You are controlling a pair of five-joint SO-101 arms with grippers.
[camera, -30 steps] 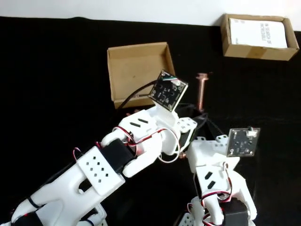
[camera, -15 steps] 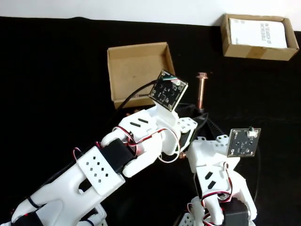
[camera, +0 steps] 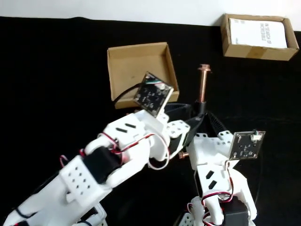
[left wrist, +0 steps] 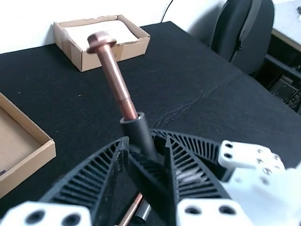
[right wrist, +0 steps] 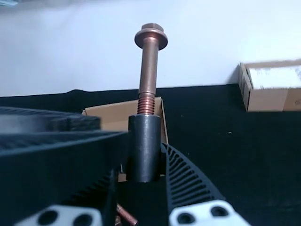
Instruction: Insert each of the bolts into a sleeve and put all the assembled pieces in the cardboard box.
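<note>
Black table [camera: 56, 70], left pincer [left wrist: 143, 148] part open, right pincer [right wrist: 143, 143] clamped on sleeve [left wrist: 137, 129] (bolt [right wrist: 149, 70] upright in it)

A black surface [camera: 56, 70] spreads under everything, meeting a white wall [camera: 141, 8] at its far edge. Near the far right corner sits a small cardboard tray [camera: 256, 52] holding a white printed booklet [camera: 257, 32]. A dark office chair [left wrist: 240, 28] stands beyond the surface.
</note>
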